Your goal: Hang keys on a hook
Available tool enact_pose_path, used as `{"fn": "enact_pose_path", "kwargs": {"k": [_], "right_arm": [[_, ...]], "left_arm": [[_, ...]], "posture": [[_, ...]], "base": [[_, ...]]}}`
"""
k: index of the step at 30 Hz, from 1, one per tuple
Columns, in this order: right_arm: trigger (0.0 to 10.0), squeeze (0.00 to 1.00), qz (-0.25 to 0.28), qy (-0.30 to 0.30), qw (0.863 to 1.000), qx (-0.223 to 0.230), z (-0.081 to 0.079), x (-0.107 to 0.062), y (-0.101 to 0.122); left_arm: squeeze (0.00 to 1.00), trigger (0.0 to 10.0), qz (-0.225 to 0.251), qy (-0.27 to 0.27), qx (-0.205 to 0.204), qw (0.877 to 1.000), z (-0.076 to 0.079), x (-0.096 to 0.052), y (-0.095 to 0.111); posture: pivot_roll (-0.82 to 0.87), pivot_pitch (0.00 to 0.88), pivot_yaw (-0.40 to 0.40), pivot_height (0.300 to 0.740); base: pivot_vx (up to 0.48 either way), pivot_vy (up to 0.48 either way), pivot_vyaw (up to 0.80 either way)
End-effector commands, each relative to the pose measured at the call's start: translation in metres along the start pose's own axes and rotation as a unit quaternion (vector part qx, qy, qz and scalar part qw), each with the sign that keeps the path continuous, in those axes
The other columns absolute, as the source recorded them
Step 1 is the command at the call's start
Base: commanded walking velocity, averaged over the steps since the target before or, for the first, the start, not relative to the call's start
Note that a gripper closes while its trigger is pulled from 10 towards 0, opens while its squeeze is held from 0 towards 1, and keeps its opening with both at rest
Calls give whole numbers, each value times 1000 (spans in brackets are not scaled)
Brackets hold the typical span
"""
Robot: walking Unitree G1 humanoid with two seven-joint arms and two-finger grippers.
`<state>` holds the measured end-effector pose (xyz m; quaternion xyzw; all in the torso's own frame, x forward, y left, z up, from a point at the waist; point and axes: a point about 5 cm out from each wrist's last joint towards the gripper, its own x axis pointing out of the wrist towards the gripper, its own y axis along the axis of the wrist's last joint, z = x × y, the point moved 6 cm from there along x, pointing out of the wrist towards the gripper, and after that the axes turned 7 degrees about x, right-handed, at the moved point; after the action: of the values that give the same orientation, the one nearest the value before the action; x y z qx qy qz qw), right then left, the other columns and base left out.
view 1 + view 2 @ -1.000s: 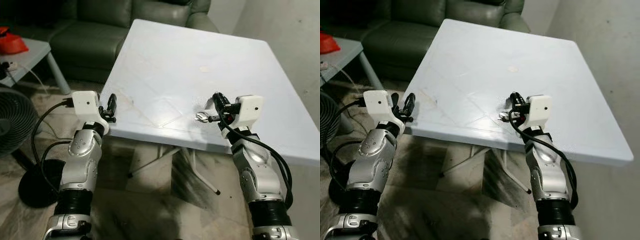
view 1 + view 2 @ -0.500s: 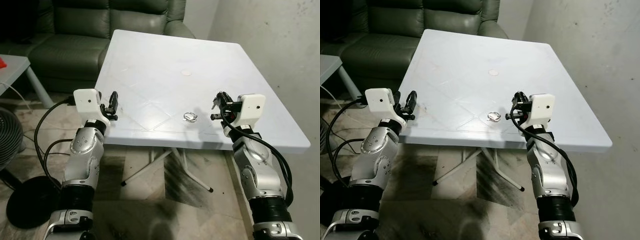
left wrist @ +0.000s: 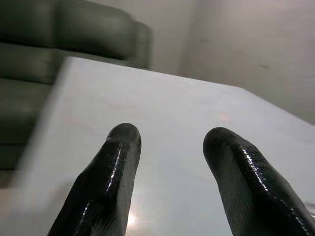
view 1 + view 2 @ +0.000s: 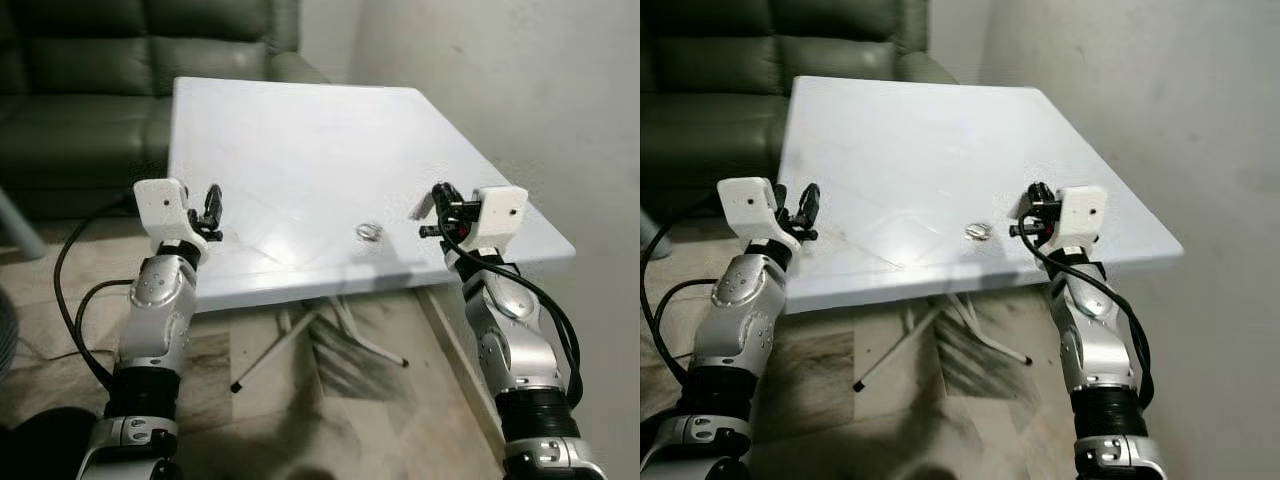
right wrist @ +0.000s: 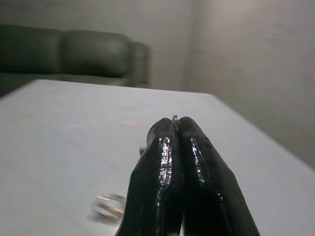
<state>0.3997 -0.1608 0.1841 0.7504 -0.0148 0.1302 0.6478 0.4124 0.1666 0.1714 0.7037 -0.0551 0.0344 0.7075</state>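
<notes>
Now the camera has swung right since 0.5 s ago, so the white table [image 4: 300, 130] sits further left and more wall shows. The right gripper [image 5: 176, 129] has its 2 fingers pressed together on a thin metal ring [image 5: 175, 119]. Keys [image 4: 370, 231] lie on the table nearby. The left gripper [image 3: 170, 142] hovers with fingers apart.

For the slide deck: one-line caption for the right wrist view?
Right gripper pinches a small metal ring above the white table.
</notes>
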Motion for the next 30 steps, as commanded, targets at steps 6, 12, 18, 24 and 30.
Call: {"fn": "enact_pose_path", "kwargs": {"k": [6, 12, 18, 24, 30], "right_arm": [[10000, 0, 2, -10, 1000, -7, 10, 0, 3], [10000, 0, 1, -7, 1000, -9, 9, -1, 3], [10000, 0, -4, -5, 1000, -10, 8, -4, -1], [10000, 0, -7, -5, 1000, -11, 9, -6, -3], [10000, 0, -10, -5, 1000, -14, 10, -7, -4]], "left_arm": [[0, 10000, 1, -12, 4, 1000, 11, 2, 1], [0, 10000, 2, -19, 5, 1000, 14, 1, 1], [0, 10000, 4, -25, 6, 1000, 18, 0, 1], [0, 10000, 8, -34, 7, 999, 24, -1, 1], [0, 10000, 4, -42, 13, 999, 30, -1, -1]], "posture": [[49, 0, -85, 740], [47, 0, -82, 740], [43, 0, -78, 740], [39, 0, -77, 740], [36, 0, -75, 740]], "base": [[0, 0, -738], [0, 0, -742], [0, 0, -738], [0, 0, -738], [0, 0, -738]]}}
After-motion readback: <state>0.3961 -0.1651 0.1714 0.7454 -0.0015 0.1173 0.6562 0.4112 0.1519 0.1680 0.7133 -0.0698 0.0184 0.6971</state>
